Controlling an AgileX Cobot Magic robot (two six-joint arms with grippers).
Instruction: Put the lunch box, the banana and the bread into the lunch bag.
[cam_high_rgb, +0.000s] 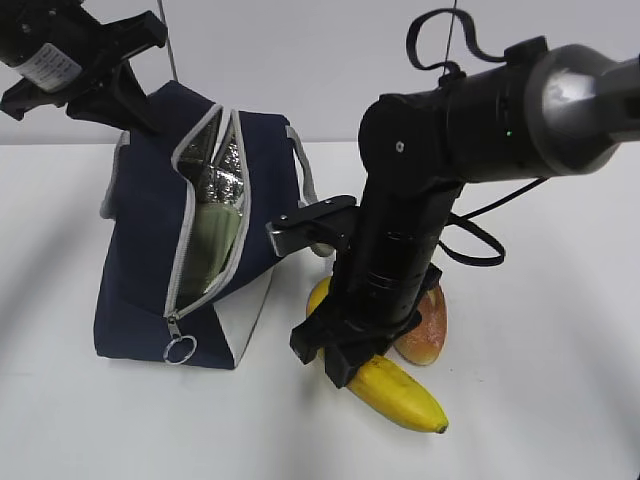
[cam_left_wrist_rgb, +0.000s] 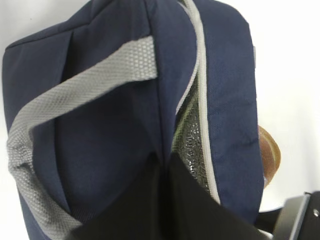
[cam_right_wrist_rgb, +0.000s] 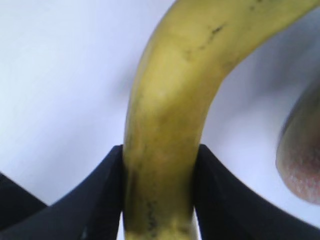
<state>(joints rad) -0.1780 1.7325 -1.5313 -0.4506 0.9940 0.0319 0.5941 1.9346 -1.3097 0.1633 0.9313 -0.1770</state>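
Yellow banana (cam_right_wrist_rgb: 162, 150) clamped between right hand (cam_right_wrist_rgb: 160, 192) fingers, on table.

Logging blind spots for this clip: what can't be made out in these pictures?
- Banana: exterior view, its middle hidden by the right gripper.
- Bread: mostly behind that arm; cut off at the right wrist view's edge.
- Left gripper: fingertips blurred against the lunch bag.
- Lunch box: only a green sliver through the zipper.

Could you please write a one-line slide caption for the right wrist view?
Right gripper closed around the banana on the white table, bread at the frame's edge.
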